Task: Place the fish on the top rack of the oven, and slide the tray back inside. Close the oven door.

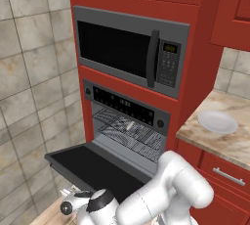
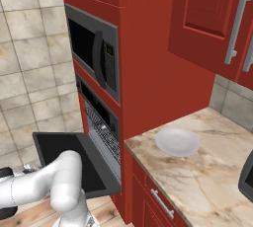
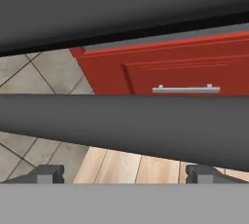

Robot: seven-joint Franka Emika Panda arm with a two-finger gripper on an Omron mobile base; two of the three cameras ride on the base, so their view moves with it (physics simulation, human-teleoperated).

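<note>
Glossy white rounded arm [image 1: 171,190] with dark joints.

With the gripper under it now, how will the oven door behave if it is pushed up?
The oven door is a wide flat panel lying open and level, so it probably stays stiff and swings as one piece. It looks heavy for its thickness. The open gripper sits below its bar handle, whose smooth surface may slip.

No readable text, microwave keypad [image 1: 168,66] and oven control strip [image 1: 124,103] markings too blurred to read
</note>
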